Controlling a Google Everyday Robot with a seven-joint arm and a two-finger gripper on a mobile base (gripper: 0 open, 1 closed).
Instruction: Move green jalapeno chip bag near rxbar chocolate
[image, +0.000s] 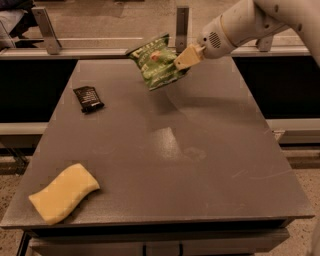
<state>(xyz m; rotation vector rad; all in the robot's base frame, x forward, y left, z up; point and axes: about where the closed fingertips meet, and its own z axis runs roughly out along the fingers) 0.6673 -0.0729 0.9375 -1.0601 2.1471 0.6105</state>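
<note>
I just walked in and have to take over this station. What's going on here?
The robot's gripper is shut on the green chip bag and holds it in the air above the far side of the table. The black bar lies on the table to the left, apart from the bag. A yellow sponge sits at the near left corner.

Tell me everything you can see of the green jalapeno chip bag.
The green jalapeno chip bag looks like crinkly green foil, with a dark top band and pale lettering. It hangs tilted in the air above the far part of the table, pinched at one side edge by the gripper. Nothing else touches it.
</note>
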